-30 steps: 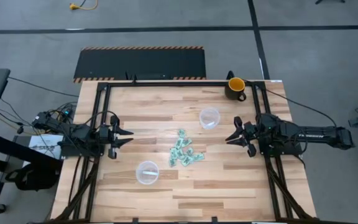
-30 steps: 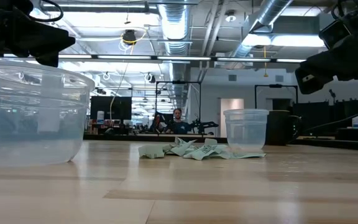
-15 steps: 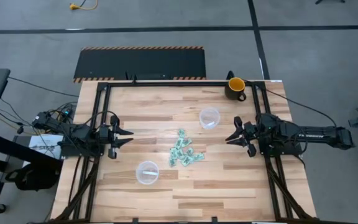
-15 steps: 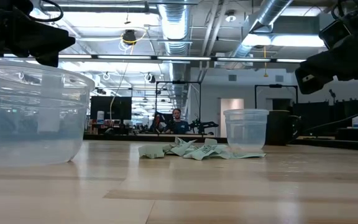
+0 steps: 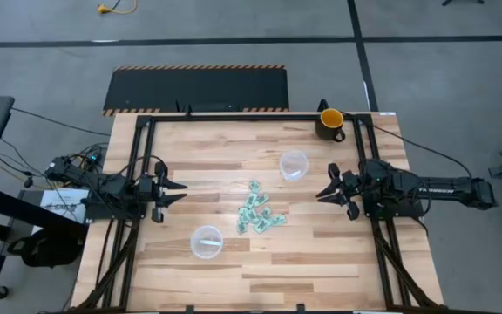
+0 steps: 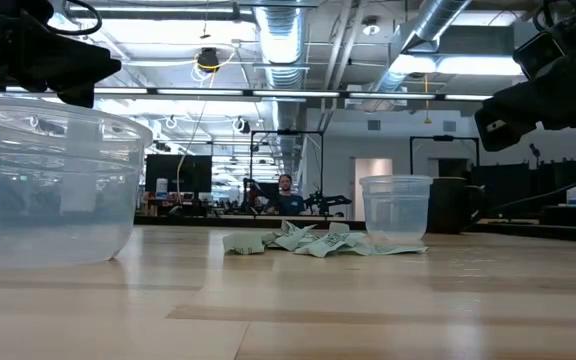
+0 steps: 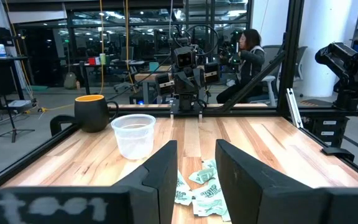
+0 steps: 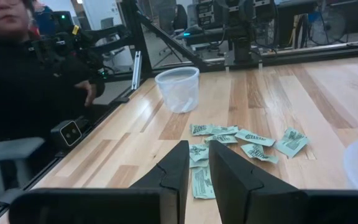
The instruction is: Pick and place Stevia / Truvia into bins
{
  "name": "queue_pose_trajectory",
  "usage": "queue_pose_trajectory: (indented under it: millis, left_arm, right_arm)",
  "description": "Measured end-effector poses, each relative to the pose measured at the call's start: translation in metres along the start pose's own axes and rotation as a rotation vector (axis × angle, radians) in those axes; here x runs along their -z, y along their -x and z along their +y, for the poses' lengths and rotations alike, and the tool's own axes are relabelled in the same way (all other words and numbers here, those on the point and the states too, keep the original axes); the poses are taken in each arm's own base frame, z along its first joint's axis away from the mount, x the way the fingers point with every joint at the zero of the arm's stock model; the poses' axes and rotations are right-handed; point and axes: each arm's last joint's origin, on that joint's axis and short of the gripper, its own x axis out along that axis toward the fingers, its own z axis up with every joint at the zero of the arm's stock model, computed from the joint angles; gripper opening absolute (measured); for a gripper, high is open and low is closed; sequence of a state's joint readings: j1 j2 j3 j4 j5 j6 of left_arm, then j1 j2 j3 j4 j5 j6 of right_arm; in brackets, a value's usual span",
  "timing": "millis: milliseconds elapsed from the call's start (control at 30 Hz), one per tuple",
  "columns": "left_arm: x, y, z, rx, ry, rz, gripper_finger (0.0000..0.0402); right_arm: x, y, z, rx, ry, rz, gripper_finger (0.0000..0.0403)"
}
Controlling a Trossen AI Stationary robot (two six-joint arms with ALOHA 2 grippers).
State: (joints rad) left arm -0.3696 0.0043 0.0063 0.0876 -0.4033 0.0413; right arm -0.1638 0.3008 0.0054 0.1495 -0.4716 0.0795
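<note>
From the high view, both arms sit parked at the sides of the tabletop [image 5: 234,157]: the left gripper [image 5: 178,192] at the left edge, the right gripper [image 5: 323,193] at the right edge, both with their fingers spread and nothing in them. The Stevia / Truvia sachets [image 5: 258,212] lie in a loose heap mid-table, between the two grippers and apart from both bins, one bin [image 5: 294,165] up toward the dark mug [image 5: 329,123] and the other bin [image 5: 206,242] nearer the front-left. So no pick has started; the smart play is probably to go for a sachet on the outer fringe of the heap rather than the overlapped middle. In the low view the near bin [image 6: 48,185] looms large on the left, the far bin [image 6: 396,208] stands just behind the crumpled sachets [image 6: 303,240], and a person shows far off in the room. The left wrist view shows its gripper [image 7: 196,177] with a moderate gap, sachets [image 7: 202,186] just ahead of it and a bin [image 7: 135,135] beyond. The right wrist view has its gripper [image 8: 196,168] narrower, sachets [image 8: 241,140] scattered in front, a bin [image 8: 178,89] farther on and a person in dark clothes beside the table. These packets are flat and thin, so coming down steeply and pinching one edge looks safer than a flat approach.
</note>
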Motion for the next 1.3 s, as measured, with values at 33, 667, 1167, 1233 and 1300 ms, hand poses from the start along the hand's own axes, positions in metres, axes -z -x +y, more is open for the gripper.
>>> queue_pose_trajectory:
  millis: [33,667,1167,1233,1300]
  left_arm:
    - [0.000,0.000,0.000,0.000,0.000,0.000,0.0098]
    - [0.000,0.000,0.000,0.000,-0.002,0.000,0.0098]
    - [0.000,0.000,0.000,0.000,-0.001,-0.001,0.0098]
    - [0.000,0.000,0.000,0.000,0.022,-0.001,0.0098]
    - [0.000,0.000,0.000,0.000,0.036,0.000,0.0098]
  right_arm:
    - [0.000,0.000,0.000,0.000,0.000,-0.001,0.0056]
    - [-0.011,0.001,-0.001,0.043,0.163,-0.108,0.0056]
    - [-0.034,0.005,0.004,0.034,0.258,-0.299,0.0056]
    - [-0.035,0.005,0.004,0.034,0.261,-0.305,0.0056]
    - [-0.035,0.005,0.004,0.034,0.263,-0.309,0.0056]
